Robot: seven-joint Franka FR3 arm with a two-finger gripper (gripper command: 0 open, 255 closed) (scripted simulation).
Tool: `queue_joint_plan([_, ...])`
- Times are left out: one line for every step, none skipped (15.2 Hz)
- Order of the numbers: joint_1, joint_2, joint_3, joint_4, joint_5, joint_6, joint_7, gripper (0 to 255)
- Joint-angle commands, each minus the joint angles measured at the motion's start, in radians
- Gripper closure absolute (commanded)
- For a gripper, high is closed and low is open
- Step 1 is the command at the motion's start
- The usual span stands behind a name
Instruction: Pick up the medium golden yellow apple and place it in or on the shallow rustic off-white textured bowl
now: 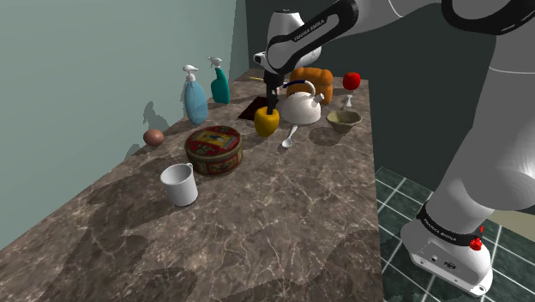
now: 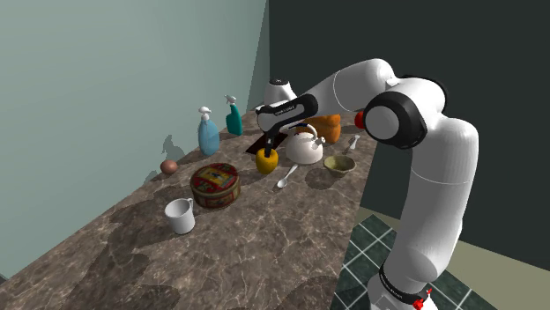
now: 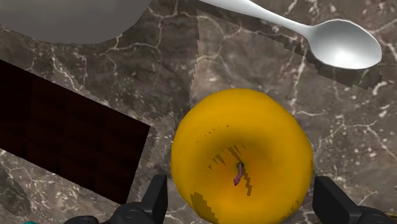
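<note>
Small white letters "FRANKA EMIKA" stood on black band of arm (image 1: 310, 31). Round tin (image 1: 213, 147) had label, words too small to read.

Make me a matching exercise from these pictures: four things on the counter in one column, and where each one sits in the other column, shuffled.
1. yellow apple
2. spoon
3. white mug
4. bowl

A. beside the round tin
B. between the open fingers
C. just to the shoulder view's right of the white kettle
D. lying flat between apple and bowl

Pairs: 1-B, 2-D, 3-A, 4-C
</note>
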Motion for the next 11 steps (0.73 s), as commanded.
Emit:
queue_joint_plan([0.000, 0.000, 0.000, 0.000, 0.000, 0.000, 0.000, 0])
queue_joint_plan([0.000, 0.000, 0.000, 0.000, 0.000, 0.000, 0.000, 0])
queue_joint_plan([0.000, 0.000, 0.000, 0.000, 0.000, 0.000, 0.000, 0])
queue_joint_plan([0.000, 0.000, 0.000, 0.000, 0.000, 0.000, 0.000, 255])
queue_joint_plan([0.000, 0.000, 0.000, 0.000, 0.000, 0.000, 0.000, 255])
queue_joint_plan([0.000, 0.000, 0.000, 0.000, 0.000, 0.000, 0.000, 255])
queue_joint_plan([0.000, 0.000, 0.000, 0.000, 0.000, 0.000, 0.000, 255])
queue_joint_plan([0.000, 0.000, 0.000, 0.000, 0.000, 0.000, 0.000, 255])
queue_joint_plan([0.000, 0.000, 0.000, 0.000, 0.000, 0.000, 0.000, 255])
queue_joint_plan([0.000, 0.000, 0.000, 0.000, 0.000, 0.000, 0.000, 255])
queue_joint_plan([0.000, 0.000, 0.000, 0.000, 0.000, 0.000, 0.000, 255])
